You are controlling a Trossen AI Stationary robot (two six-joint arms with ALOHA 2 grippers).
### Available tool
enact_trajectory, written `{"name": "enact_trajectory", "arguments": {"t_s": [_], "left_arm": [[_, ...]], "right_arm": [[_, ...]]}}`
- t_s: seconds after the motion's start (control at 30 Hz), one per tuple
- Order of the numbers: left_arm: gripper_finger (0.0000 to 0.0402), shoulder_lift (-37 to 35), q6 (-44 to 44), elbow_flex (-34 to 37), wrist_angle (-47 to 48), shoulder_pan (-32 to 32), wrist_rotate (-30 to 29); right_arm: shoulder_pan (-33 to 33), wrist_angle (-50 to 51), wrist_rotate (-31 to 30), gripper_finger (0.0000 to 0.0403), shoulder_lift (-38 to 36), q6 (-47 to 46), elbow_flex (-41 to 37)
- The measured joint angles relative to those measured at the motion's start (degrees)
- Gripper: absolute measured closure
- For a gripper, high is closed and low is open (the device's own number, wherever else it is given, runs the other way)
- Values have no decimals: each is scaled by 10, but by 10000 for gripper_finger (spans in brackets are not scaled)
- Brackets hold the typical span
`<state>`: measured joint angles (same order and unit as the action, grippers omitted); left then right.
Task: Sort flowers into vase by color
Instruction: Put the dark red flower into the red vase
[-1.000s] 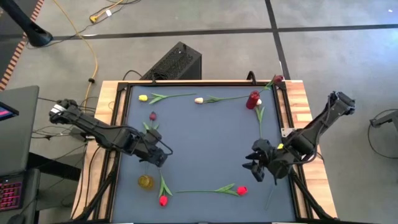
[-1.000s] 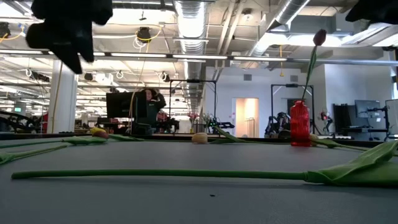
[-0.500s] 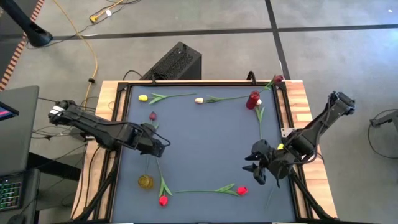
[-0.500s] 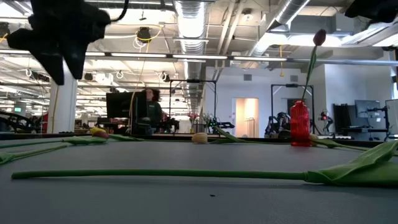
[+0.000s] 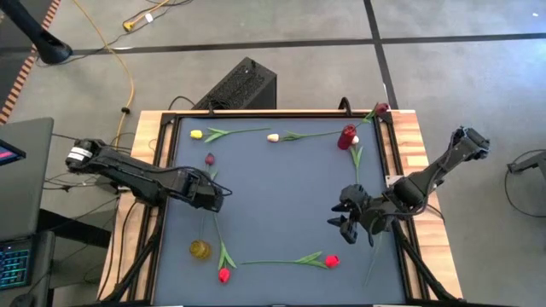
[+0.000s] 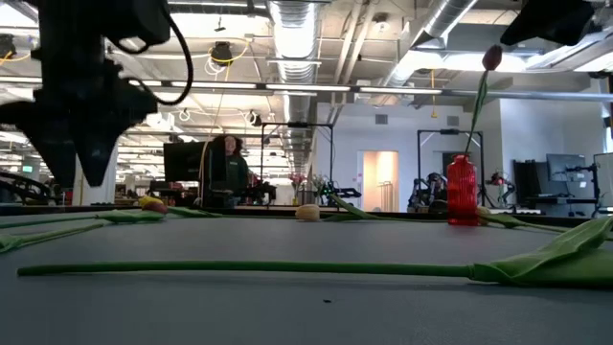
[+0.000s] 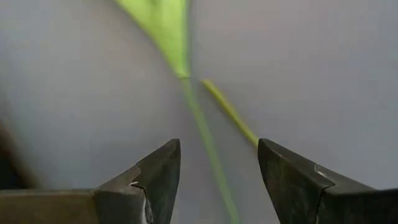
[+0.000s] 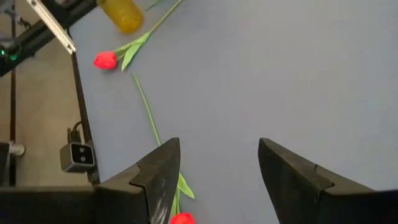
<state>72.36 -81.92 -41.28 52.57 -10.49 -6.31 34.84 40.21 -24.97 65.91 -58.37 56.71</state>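
High view showed the flowers spread over the grey mat [image 5: 281, 196], most of them lying flat. A yellow tulip [image 5: 197, 134] and a pale one [image 5: 273, 136] lay along the far edge, their stems pointing toward the red vase [image 5: 346, 136] at the far right corner. A dark red tulip [image 5: 380, 109] stood in that red vase, its head leaning out past the mat's corner, and the low view confirmed it upright there. A yellowish vase [image 5: 199, 248] sat near the front left. A stem seemed to run up from it toward a dark red bud [image 5: 209, 159], though whether that flower was in the vase I could not tell. Two red tulips lay along the front edge, one [image 5: 223, 275] just beside the yellowish vase, the other [image 5: 332, 261] farther right. Another green stem [image 5: 357, 162] lay down the right side of the mat.

The left gripper [image 5: 213, 198] hung over the left part of the mat, directly above a stem [image 7: 202, 134]; its wrist view showed the jaws spread wide with that thin stem running between them, nothing gripped. The right gripper [image 5: 341, 223] hovered over the right front of the mat, jaws also wide apart and empty, near the right-hand red tulip.

By my reading the sorting was barely begun: one flower was surely placed, and six or so remained on the mat.
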Motion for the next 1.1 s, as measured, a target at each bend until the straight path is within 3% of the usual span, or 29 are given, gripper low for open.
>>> {"name": "enact_trajectory", "arguments": {"t_s": [0.1,0.4,0.87,1.1], "left_arm": [[201,0,3,32,-52,1,19],[232,0,-4,58,-59,-3,11],[241,-3,-17,116,-138,-11,24],[325,-4,-12,114,-128,-11,24]], "right_arm": [[-6,0,20,159,0,3,0],[-9,0,27,159,0,4,0],[-9,0,26,159,0,3,0],[-9,0,25,159,0,2,0]]}}
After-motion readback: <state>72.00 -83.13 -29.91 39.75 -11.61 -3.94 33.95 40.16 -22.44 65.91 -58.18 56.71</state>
